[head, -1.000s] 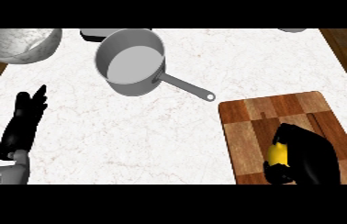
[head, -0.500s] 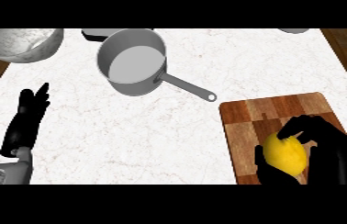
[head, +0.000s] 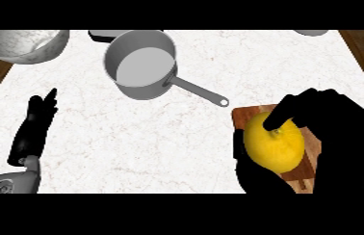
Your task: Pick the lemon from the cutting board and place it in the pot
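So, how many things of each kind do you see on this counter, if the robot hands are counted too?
lemon: 1
cutting board: 1
pot: 1
bowl: 1
things cut off at the far edge, kind unclear: 2 (dark thing, grey thing)
robot hands: 2 (left robot hand, right robot hand)
Total: 8

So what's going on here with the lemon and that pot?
The robot's right hand is curled round the yellow lemon over the wooden cutting board at the counter's right side. The lemon is not yet in the pot, which stands empty further back and to the left, its handle pointing toward the board. The left hand rests open near the left edge, holding nothing.
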Controlling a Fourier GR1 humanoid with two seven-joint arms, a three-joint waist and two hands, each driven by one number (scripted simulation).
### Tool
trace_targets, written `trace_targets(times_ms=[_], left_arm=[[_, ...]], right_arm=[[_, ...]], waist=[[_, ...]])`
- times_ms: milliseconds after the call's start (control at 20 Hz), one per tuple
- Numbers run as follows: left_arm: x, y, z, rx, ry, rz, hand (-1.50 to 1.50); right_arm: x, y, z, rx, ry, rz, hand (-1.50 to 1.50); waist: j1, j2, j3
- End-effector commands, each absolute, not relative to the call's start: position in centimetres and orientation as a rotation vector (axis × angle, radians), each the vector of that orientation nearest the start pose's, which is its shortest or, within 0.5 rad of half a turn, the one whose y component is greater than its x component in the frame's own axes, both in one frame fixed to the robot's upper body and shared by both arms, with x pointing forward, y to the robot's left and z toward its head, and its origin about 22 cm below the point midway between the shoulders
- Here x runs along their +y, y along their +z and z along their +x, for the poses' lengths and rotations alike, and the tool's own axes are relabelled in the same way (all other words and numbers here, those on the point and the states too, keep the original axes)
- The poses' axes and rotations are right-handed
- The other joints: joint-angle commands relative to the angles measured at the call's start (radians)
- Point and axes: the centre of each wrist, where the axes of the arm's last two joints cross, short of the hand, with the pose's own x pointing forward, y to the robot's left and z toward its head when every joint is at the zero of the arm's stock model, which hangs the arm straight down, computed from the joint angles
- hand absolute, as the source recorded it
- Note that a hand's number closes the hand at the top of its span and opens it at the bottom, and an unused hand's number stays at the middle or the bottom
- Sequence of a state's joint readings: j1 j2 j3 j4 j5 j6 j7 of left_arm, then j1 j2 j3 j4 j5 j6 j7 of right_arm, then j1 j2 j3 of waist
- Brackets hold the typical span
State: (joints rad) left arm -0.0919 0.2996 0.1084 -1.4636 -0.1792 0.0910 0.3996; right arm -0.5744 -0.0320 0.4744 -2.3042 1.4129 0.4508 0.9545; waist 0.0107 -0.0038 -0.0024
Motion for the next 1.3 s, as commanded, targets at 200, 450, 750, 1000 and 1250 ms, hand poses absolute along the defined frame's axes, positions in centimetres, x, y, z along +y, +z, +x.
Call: trace_targets(times_ms=[200,450,750,1000,1250], left_arm=[[33.7,3.2,27.2,-1.165,-0.128,0.512,0.0],[32.5,2.6,26.8,-1.16,-0.128,0.507,0.0],[32.1,3.6,28.4,-1.162,-0.13,0.509,0.0],[33.2,2.8,27.8,-1.179,-0.138,0.503,0.0],[31.9,2.5,28.0,-1.178,-0.137,0.502,0.0]], right_arm=[[-5.5,28.8,20.9,-1.618,0.565,-1.268,1.5],[-3.2,30.3,25.0,-1.536,0.565,-1.215,1.5],[-0.6,29.0,30.1,-1.469,0.636,-1.143,1.5],[-0.2,26.7,34.7,-1.363,0.727,-1.051,1.5],[-0.8,21.1,35.9,-1.272,0.616,-0.885,-1.5]], waist=[[0.014,0.003,0.0],[0.026,0.003,0.0],[0.022,0.009,0.001],[0.03,0.012,0.0],[0.04,0.015,0.001]])
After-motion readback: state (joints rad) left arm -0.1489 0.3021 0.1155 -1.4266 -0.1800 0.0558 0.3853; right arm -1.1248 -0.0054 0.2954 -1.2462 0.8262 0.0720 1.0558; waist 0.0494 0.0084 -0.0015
